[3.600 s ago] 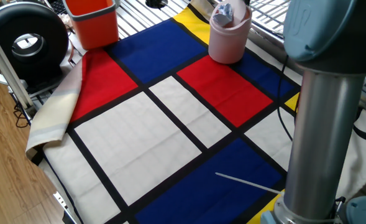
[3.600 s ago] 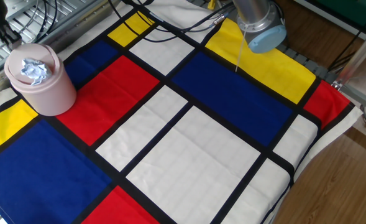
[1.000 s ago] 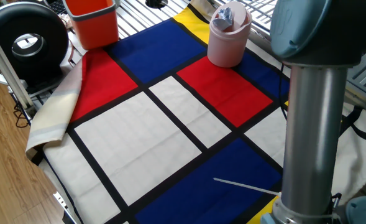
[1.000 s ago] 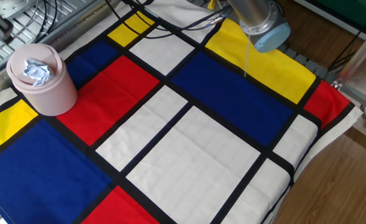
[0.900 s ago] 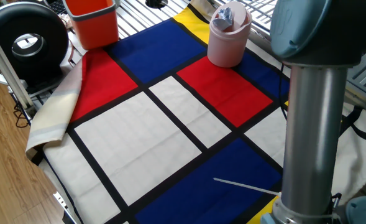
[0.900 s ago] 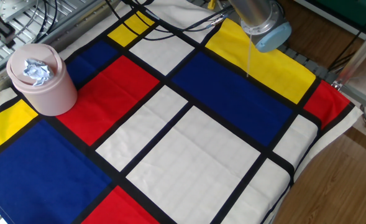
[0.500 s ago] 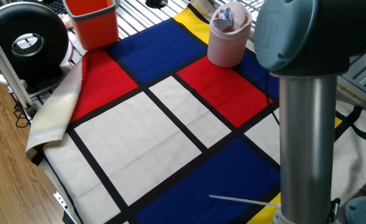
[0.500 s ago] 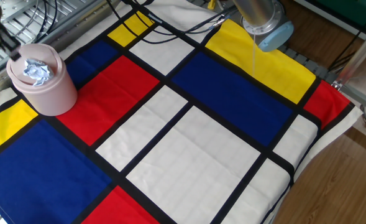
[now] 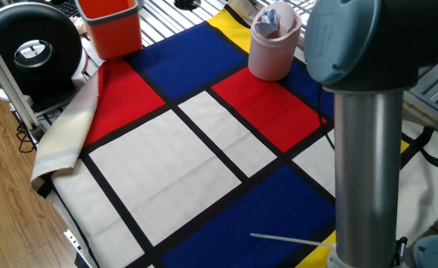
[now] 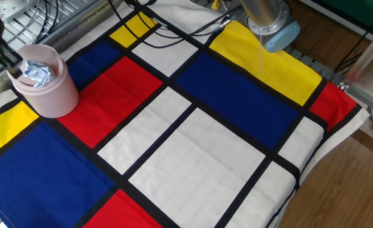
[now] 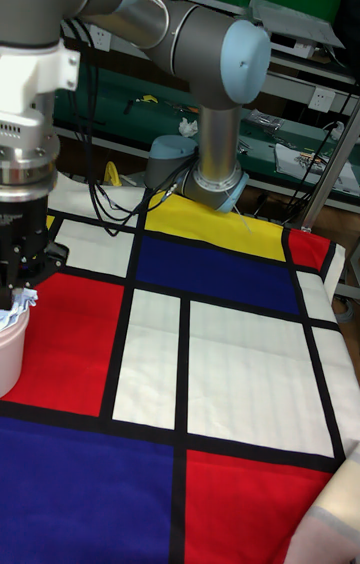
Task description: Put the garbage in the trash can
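Observation:
The trash can (image 9: 272, 53) (image 10: 47, 88) is a pale pink cylinder standing at the far corner of the colour-block cloth. The garbage (image 9: 271, 16) (image 10: 37, 71) (image 11: 22, 300), a crumpled white-grey paper wad, sits in the can's top opening. My gripper (image 11: 24, 282) hangs straight above the can, its dark tips just over the wad. In the other fixed view it shows only as a blurred dark finger (image 10: 1, 45) at the can's rim. How its jaws stand is not visible. Only part of the can (image 11: 8, 349) shows in the tall view.
An orange square bin (image 9: 111, 26) stands at the far left, next to a black round device (image 9: 29, 48). My arm's grey column (image 9: 371, 149) fills the right of one fixed view. A thin white stick (image 9: 289, 240) sticks out from my arm over the blue patch. Cables (image 10: 173, 25) run along the cloth's far edge.
The arm's column has swung left in one fixed view. The dark gripper has come into the other fixed view at top left and dropped to the can's rim. The wad has stayed on the can.

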### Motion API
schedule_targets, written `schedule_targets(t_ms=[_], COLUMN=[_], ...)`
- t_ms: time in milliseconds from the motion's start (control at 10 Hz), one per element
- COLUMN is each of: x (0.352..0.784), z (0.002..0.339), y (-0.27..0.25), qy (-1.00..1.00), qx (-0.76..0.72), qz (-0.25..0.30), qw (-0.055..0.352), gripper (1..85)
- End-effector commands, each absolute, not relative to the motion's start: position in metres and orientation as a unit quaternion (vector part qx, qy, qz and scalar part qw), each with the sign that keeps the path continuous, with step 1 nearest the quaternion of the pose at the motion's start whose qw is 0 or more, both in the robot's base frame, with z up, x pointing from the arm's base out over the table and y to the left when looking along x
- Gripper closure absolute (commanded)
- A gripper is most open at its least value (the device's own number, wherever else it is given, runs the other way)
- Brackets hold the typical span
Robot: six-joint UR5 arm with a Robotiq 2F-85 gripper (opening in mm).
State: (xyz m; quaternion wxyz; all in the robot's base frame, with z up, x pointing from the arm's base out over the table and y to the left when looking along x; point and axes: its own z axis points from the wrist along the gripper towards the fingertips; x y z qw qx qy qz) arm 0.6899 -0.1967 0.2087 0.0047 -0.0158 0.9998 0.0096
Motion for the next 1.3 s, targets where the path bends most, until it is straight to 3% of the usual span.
schedule_targets(t_ms=[0, 1200], x=[0.692, 0.659], z=[0.191, 0.170], y=[-0.189, -0.207], qy=[0.999, 0.999], qx=[-0.020, -0.017], qz=[0.021, 0.011], qw=[0.020, 0.037], gripper=[84.7, 84.7])
